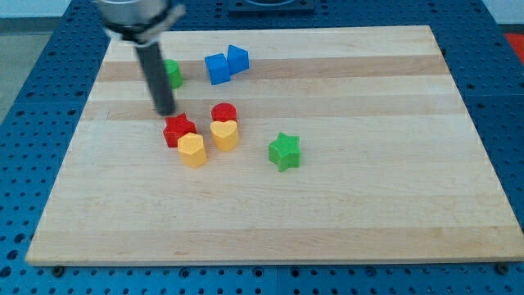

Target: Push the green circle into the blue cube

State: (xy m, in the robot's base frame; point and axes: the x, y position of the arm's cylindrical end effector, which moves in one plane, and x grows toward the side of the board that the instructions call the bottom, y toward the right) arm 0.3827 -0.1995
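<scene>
Contact is not yet made: green circle (173, 74) sits far left, well short of the blue cube (218, 69) to its right, while my tip (166, 111), a bare rod with no pincer, moves just nearer, above the red star (178, 129).

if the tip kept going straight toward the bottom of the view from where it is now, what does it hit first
Most likely the red star. My tip is just above it in the view, slightly to its left, so it may only clip the star's left side. The green circle lies behind the rod, toward the view's top.

No text, label or number can be read anywhere.
</scene>
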